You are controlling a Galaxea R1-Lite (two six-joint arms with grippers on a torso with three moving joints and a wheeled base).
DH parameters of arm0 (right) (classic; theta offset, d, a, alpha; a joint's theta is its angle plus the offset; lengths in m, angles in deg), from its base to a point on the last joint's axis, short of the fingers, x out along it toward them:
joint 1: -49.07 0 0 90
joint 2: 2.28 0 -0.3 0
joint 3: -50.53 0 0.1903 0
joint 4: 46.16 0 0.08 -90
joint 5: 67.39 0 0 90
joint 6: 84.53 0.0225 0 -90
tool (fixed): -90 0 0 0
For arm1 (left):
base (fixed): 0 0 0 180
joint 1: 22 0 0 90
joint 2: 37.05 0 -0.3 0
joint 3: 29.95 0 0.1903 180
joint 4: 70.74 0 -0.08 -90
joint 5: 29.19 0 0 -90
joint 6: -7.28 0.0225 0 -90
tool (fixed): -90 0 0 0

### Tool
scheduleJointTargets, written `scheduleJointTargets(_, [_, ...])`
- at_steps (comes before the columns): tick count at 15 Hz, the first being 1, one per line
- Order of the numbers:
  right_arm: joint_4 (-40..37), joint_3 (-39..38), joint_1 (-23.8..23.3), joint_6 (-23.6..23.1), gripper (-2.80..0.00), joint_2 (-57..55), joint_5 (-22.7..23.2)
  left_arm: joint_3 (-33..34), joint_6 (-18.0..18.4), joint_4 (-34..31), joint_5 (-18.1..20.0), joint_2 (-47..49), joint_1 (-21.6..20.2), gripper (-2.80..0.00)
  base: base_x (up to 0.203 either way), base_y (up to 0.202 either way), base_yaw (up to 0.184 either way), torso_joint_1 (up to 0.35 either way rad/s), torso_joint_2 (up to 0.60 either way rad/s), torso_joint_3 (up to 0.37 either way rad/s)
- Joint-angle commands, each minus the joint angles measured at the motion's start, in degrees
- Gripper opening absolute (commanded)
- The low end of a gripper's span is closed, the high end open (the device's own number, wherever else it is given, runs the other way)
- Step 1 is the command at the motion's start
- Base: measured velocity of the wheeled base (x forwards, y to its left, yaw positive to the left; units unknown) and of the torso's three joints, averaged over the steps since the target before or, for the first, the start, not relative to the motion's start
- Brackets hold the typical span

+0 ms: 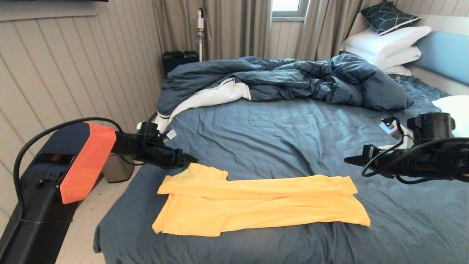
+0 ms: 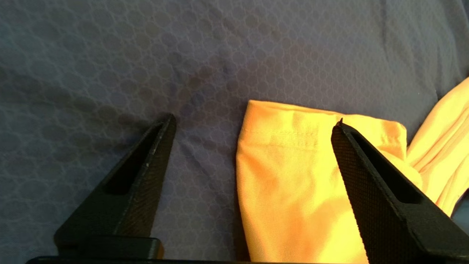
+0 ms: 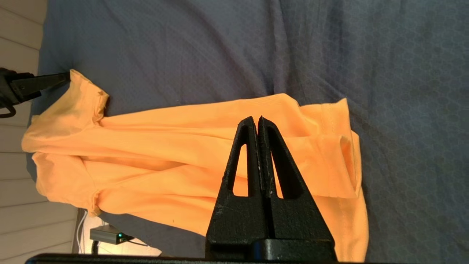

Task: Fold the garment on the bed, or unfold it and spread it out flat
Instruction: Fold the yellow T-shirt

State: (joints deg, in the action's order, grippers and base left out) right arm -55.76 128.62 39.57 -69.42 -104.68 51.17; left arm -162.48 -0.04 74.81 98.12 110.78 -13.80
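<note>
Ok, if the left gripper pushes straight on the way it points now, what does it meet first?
Probably the yellow T-shirt's sleeve: the left gripper, jaws open, has the sleeve's hem between its fingertips, with the bed sheet underneath. How high it hovers is unclear.

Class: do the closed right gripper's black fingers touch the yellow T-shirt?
Apart. In the head view the right gripper hangs over bare sheet beyond the yellow T-shirt.

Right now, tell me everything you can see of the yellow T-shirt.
The yellow T-shirt is plain, thin and soft-looking, short-sleeved with stitched hems. It lies folded into a long band across the near part of the bed, lightly creased, resting on the blue-grey sheet. The open left gripper is over its far sleeve without gripping it. The shut right gripper hangs above the other end, holding nothing.
</note>
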Motion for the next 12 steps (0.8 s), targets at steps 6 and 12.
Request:
scheduleJointTargets(6, [0.29,-0.80,0.00,0.21,-2.80,-0.17,0.71,10.34,1.07,3.41,2.60,-5.21,0.06,0.00,0.000,0.000,0.000,0.000,0.00,0.000])
scheduleJointTargets(12, [0.32,-0.93,-0.17,0.28,-2.80,-0.08,0.80,12.92,-0.35,5.20,7.01,-6.58,0.06,0.00,0.000,0.000,0.000,0.000,0.00,0.000])
